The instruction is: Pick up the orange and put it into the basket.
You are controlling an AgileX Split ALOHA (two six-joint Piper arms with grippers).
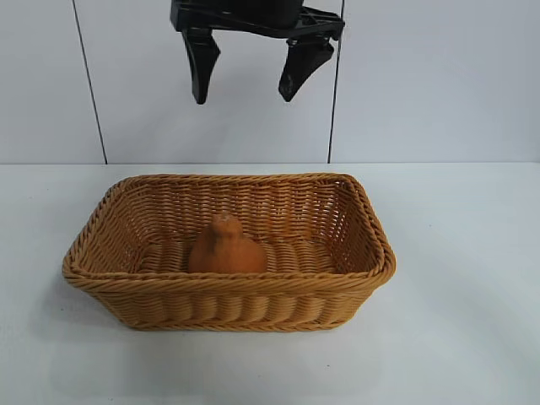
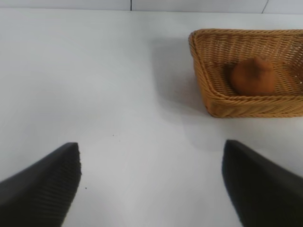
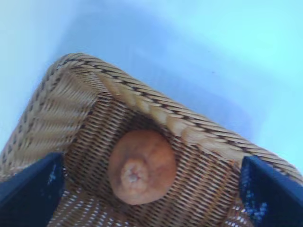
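Observation:
The orange (image 1: 226, 249) sits upright, knobby top up, on the floor of the wicker basket (image 1: 228, 284), towards its near wall. My right gripper (image 1: 244, 99) hangs open and empty high above the basket, well clear of the orange. In the right wrist view the orange (image 3: 141, 165) lies straight below my open right gripper (image 3: 151, 161), inside the basket's braided rim (image 3: 156, 111). My left gripper (image 2: 151, 151) is open and empty over bare table, off to the side; its view shows the basket (image 2: 246, 100) and the orange (image 2: 253, 75) farther off. The left gripper is out of the exterior view.
The basket stands in the middle of a white table (image 1: 464, 253). A white panelled wall (image 1: 422, 84) rises behind the table's far edge. Nothing else stands on the table in view.

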